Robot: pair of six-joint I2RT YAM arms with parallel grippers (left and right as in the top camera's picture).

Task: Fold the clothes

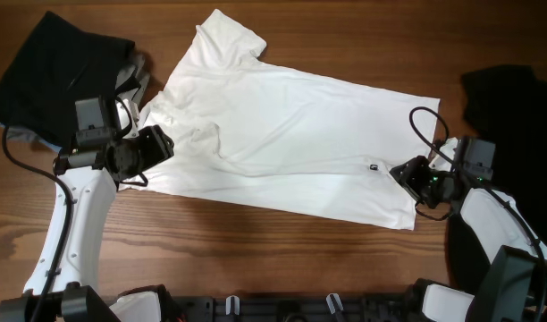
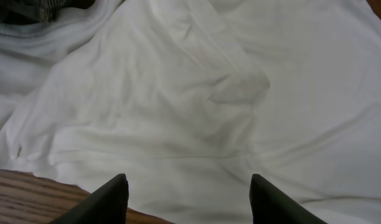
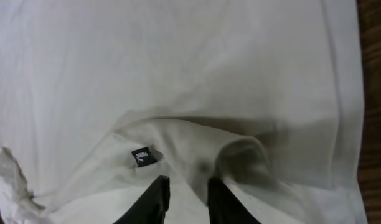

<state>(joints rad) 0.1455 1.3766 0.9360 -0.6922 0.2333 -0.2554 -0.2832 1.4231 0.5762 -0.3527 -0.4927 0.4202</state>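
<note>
A large white T-shirt lies spread across the wooden table, collar end to the left and hem to the right. My left gripper hovers open over its left edge; in the left wrist view the two fingers stand wide apart over the white cloth, with nothing between them. My right gripper sits at the hem by a small black label. Its fingers are close together with a raised ridge of the shirt's fabric between them, not yet pinched.
A black garment lies heaped at the far left, with grey cloth at its edge touching the shirt's shoulder. Another black garment lies at the right edge, behind my right arm. Bare wood shows along the front.
</note>
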